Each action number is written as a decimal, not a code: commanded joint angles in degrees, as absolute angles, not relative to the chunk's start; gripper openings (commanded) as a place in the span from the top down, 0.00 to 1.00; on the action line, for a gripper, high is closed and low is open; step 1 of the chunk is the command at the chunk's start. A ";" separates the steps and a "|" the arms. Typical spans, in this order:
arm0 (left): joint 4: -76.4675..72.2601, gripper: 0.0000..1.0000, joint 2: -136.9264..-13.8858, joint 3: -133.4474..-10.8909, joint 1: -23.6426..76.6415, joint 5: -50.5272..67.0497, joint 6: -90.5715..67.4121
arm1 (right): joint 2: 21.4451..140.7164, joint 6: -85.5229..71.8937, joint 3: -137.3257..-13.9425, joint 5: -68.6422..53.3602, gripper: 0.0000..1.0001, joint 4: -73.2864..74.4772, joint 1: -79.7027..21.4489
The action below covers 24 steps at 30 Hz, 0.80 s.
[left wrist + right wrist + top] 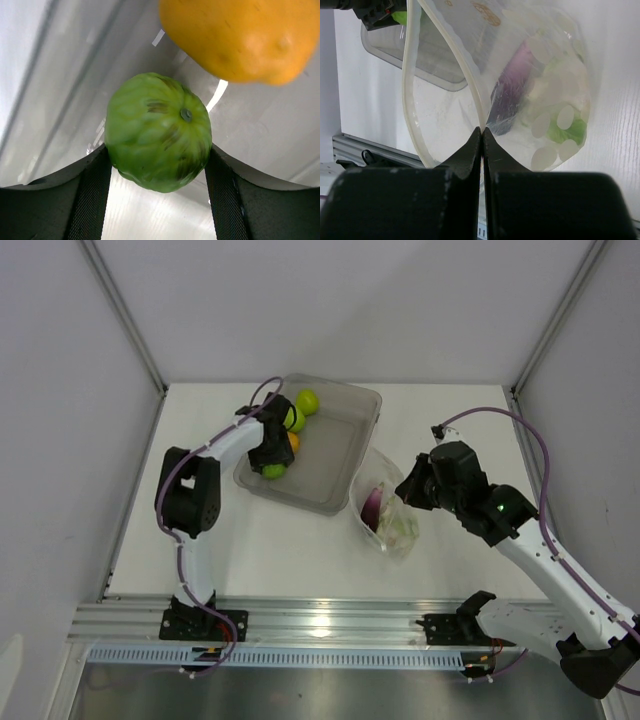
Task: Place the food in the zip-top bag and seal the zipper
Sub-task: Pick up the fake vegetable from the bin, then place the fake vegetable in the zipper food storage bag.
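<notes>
Closest to the arm bases, the right gripper [483, 135] has its jaws squeezed fully together on the rim of the zip-top bag [392, 525], pinching right at the zipper [410, 75], that pale strip looping round the mouth. The mouth gapes open toward the tray. The bag lies on the white table [280, 540], just off the tray's near right corner. Two bits of food are already inside: the purple eggplant piece [512, 85], and next to it the cauliflower piece [572, 131], which is kinda blurry through the plastic, so I only really see green and white.

A little further back, the left gripper [157, 152] reaches down into the grey tray [340, 440], by its near left end. Its jaws stand partly open, and a green fruit [155, 130] sits between them, stem end facing the wrist camera. Both pads [95, 190] look pressed against its sides, so I'd call that a grip. The fruit is low in the tray; can't tell if it's off the floor.

Just past it is the orange fruit [240, 35], very close to the green one. Beyond that, toward the tray's far left corner, the second green fruit [295, 419] is half hidden behind the wrist, and the third green fruit [308, 400] is right beside it.
</notes>
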State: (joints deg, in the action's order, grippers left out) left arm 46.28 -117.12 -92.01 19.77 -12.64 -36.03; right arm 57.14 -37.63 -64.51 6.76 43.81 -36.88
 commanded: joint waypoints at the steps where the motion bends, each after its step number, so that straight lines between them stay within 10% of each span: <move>1: 45.00 0.99 -110.93 -91.49 22.06 -10.99 -34.46 | 56.42 -38.41 -64.34 6.94 1.00 41.66 -36.74; 24: 19.26 0.99 -73.30 -77.87 35.42 30.83 -33.56 | 59.59 -40.34 -68.20 6.42 1.00 42.98 -36.74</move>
